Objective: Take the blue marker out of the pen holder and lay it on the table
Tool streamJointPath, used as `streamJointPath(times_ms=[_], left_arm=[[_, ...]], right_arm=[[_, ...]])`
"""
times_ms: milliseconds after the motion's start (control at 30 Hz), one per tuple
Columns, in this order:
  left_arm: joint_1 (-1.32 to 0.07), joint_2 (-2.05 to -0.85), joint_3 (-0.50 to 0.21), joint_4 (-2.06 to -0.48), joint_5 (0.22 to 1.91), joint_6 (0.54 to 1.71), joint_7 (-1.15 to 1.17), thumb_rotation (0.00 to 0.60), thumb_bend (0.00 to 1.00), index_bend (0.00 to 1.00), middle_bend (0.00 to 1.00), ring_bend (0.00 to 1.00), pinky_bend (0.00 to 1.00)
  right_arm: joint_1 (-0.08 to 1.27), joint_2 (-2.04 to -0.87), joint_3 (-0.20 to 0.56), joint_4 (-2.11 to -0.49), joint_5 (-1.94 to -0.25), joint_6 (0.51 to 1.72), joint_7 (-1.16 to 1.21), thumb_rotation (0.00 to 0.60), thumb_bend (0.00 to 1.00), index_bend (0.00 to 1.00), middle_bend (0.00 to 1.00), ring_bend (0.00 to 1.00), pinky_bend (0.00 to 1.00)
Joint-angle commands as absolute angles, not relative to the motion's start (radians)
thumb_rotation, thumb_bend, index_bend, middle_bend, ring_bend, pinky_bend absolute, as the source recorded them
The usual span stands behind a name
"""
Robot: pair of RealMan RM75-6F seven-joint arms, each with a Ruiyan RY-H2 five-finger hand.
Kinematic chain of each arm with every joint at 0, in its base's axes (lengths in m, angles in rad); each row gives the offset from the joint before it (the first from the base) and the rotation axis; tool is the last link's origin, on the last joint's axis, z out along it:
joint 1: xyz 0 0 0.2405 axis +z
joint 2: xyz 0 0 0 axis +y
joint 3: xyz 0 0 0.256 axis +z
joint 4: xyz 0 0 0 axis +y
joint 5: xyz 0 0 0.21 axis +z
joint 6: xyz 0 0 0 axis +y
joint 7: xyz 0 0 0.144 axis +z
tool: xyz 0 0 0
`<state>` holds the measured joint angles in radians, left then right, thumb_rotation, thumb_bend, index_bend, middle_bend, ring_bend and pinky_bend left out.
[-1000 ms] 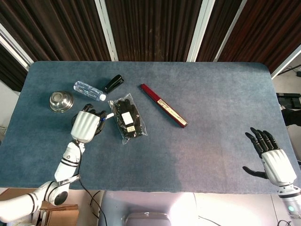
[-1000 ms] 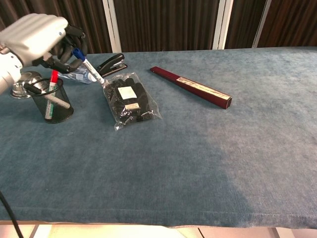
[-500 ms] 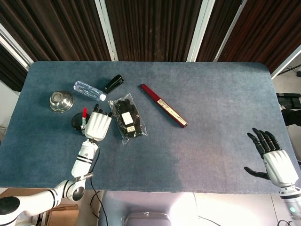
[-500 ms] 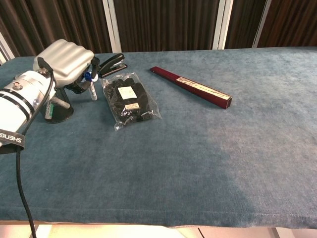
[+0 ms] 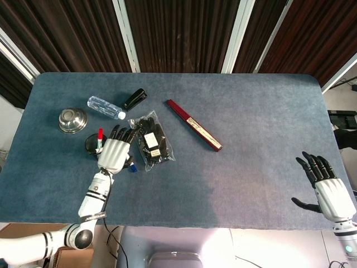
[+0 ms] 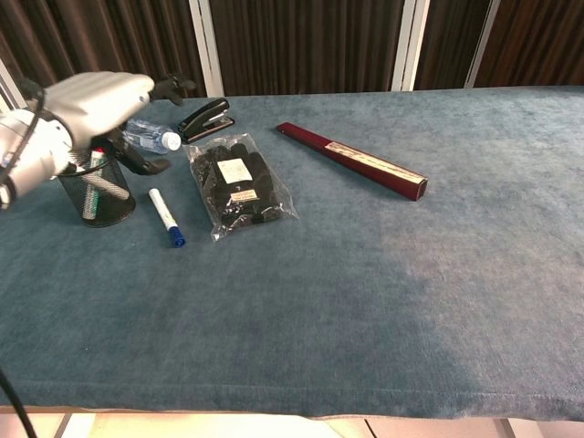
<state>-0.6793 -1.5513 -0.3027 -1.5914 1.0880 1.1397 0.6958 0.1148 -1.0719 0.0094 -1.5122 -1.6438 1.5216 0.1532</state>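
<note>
The blue marker [image 6: 167, 217] lies flat on the table between the pen holder and a bag of black gloves, its blue cap toward the front edge; in the head view only its blue tip [image 5: 133, 166] shows past my hand. The black mesh pen holder [image 6: 99, 192] [image 5: 91, 144] stands at the left with a red-capped marker [image 6: 97, 157] [image 5: 100, 135] in it. My left hand [image 6: 89, 108] [image 5: 114, 154] hovers above the marker, fingers spread, holding nothing. My right hand [image 5: 325, 184] is open at the table's right front edge, away from everything.
A clear bag of black gloves [image 6: 235, 182] lies right of the marker. Behind are a water bottle [image 6: 151, 137], a black stapler [image 6: 203, 119] and a steel bowl [image 5: 72, 120]. A dark red flat case [image 6: 351, 160] lies mid-table.
My left hand lowered the blue marker to the table, released it and spread its fingers, lifting up and left. The marker now lies flat. The right hand barely moved.
</note>
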Motion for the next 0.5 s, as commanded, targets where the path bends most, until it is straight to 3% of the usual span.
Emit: streamJointPath(times_ms=[33,267,500], left_arm=[[-0.585,-1.391,-0.282,-1.727,1.121,1.225,0.627,0.6,0.29,0.0,0.14,0.12,0.05],[-0.417,-1.18,-0.209,-1.732,1.211,1.325,0.407,0.6,0.29,0.01,0.14,0.1,0.01],[-0.272,-1.091,-0.103,-1.658,1.305,1.41,0.226,0.6,0.3,0.02,0.13,0.09,0.0]], right_arm=[[0.112,-1.07,0.01,-1.509,-1.638,1.522,0.159,0.6,0.05,0.0,0.04,0.0,0.0],[0.115,-1.075,0.011,-1.495,-1.638,1.516,0.175,0.6,0.05,0.0,0.04,0.0,0.0],[0.119,-1.08,0.01,-1.489,-1.642,1.513,0.179,0.6,0.05,0.0,0.04,0.0,0.0]])
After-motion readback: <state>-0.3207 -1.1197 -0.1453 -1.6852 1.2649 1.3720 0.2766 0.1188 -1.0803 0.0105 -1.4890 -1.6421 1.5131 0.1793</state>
